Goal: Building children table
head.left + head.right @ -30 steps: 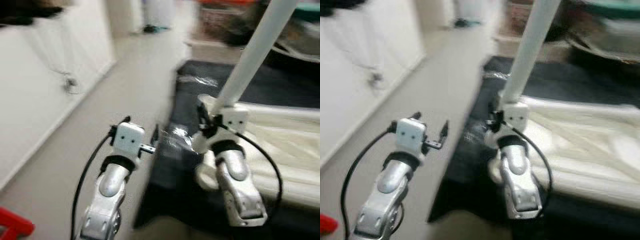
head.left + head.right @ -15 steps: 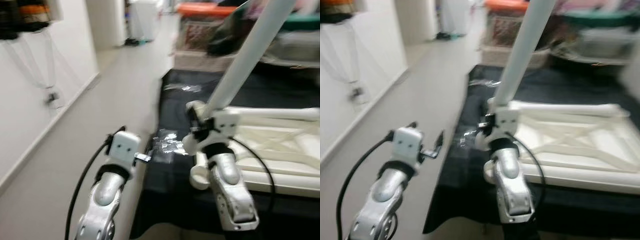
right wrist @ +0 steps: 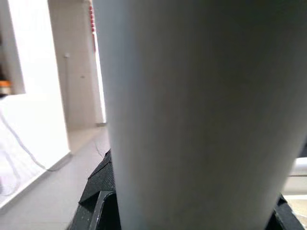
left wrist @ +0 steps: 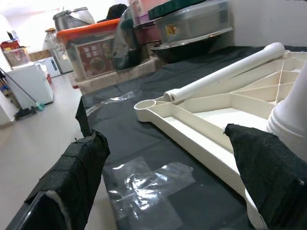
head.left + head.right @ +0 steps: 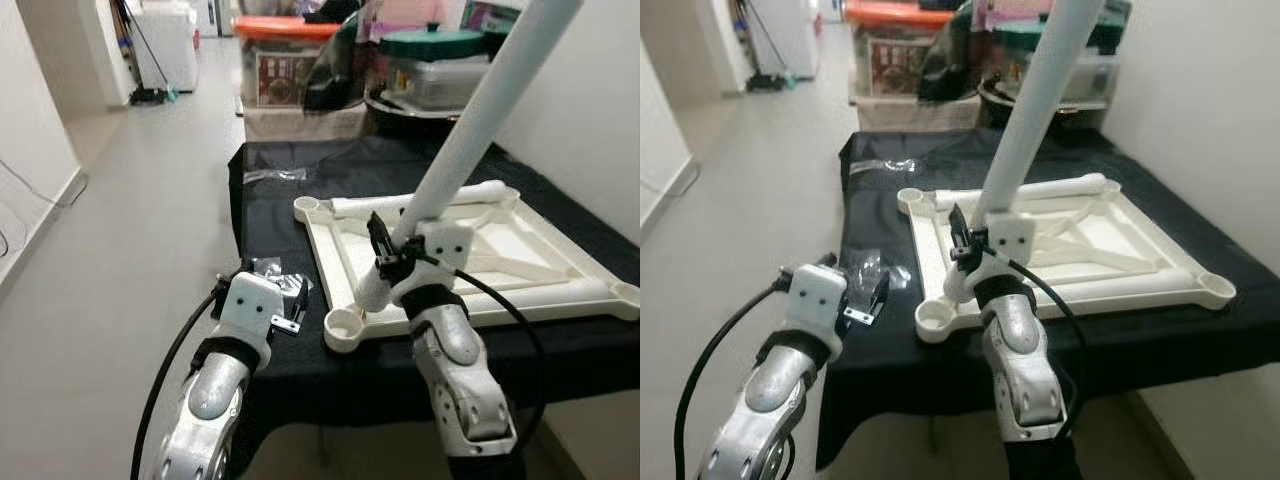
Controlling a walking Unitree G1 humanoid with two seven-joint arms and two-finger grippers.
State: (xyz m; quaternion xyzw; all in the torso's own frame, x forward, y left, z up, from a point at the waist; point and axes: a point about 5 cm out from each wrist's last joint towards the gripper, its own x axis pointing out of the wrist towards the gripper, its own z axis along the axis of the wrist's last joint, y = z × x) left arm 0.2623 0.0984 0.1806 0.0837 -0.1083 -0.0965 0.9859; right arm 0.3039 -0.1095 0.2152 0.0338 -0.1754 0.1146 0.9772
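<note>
A white square table top [image 5: 328, 245] lies upside down on a black-covered table [image 5: 280, 215]. My right gripper [image 5: 386, 252] is shut on a white table leg [image 5: 472, 128], held tilted above the near-left part of the top, close to the round corner socket [image 5: 343, 326]. The same leg [image 3: 201, 110] looms large in the right wrist view. A second white leg [image 4: 225, 72] lies along the top's far edge. My left gripper [image 5: 296, 306] hangs open over the table's near-left corner, its black fingers [image 4: 72, 177] wide apart, nothing between them.
Small clear plastic bags [image 5: 276, 274] lie on the black cloth just ahead of my left gripper, and another bag [image 5: 272, 173] farther back. Storage boxes [image 5: 285, 60] and a green-lidded pot [image 5: 440, 60] stand behind the table. A wall [image 5: 600, 120] runs on the right, open floor [image 5: 120, 250] on the left.
The camera has swung to the right, so the whole table top has come into view and the blur is gone. My right gripper still holds the leg; the left stays open.
</note>
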